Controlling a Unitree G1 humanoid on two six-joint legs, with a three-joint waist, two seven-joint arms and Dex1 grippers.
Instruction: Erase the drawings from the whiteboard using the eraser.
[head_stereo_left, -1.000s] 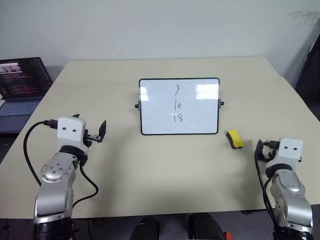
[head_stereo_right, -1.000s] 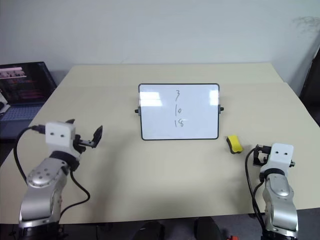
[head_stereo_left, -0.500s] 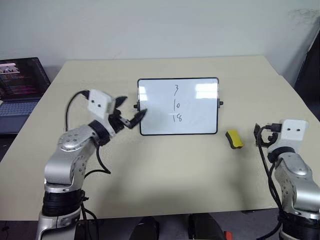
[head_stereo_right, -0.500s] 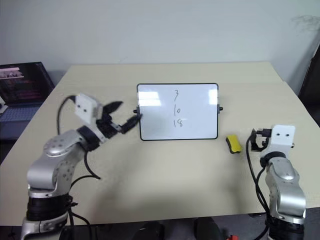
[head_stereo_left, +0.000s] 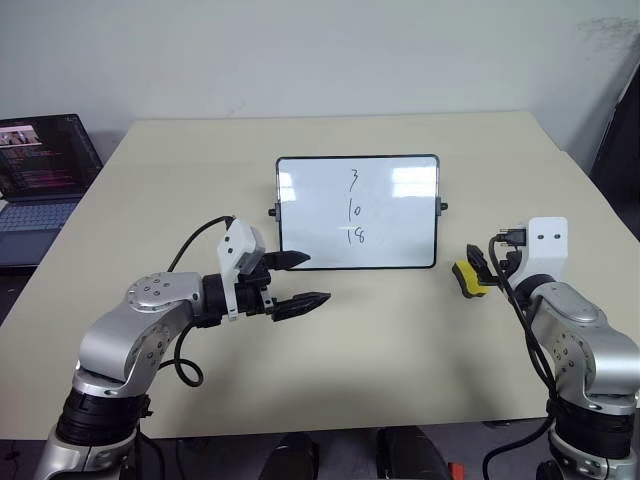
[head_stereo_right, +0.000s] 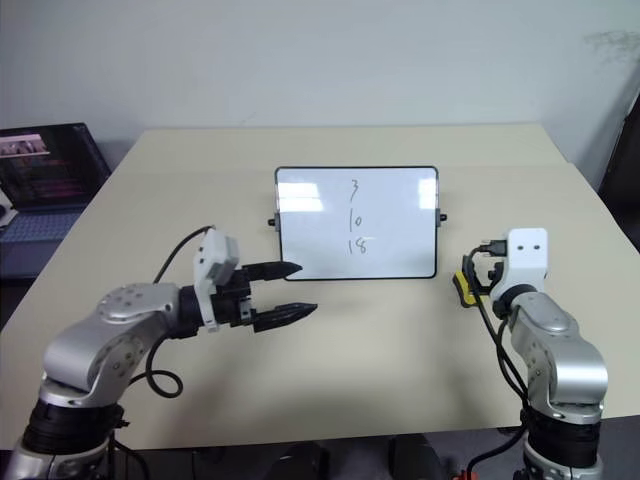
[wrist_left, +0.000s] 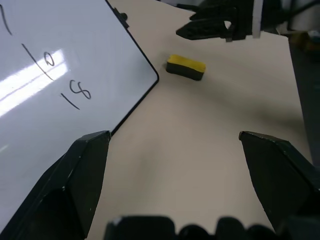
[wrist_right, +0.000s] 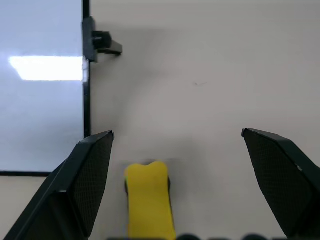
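— What's on the bench (head_stereo_left: 400, 330) right now?

— The whiteboard (head_stereo_left: 400, 250) stands propped near the middle, tilted back, black frame, a little knob on each short side. The drawings (head_stereo_left: 354, 208) are all there: a "3", a "10" and an "18" in a short column, thin black marker. Nothing on the bench holds anything; there's no tray or box.

— And the eraser?

— The eraser (head_stereo_left: 468, 279) lies flat on the bench just off the board's lower right corner, yellow top, dark underside, apart from the frame. Off to the left, past the bench edge, a laptop (head_stereo_left: 42, 175) sits with its screen lit. Nothing lies between the eraser and the board.

— The fingers?

— The right gripper (wrist_right: 186, 165) is right at the eraser, its fingers (wrist_right: 87, 175) spread as wide as they go, one on either side of the yellow block, holding nothing. I can't tell if they touch it. The left gripper (head_stereo_left: 298, 280) hovers just in front of the board's lower left corner, pointing to the right; its fingers (head_stereo_left: 300, 302) are parted wide too, empty, one tip close to the frame.
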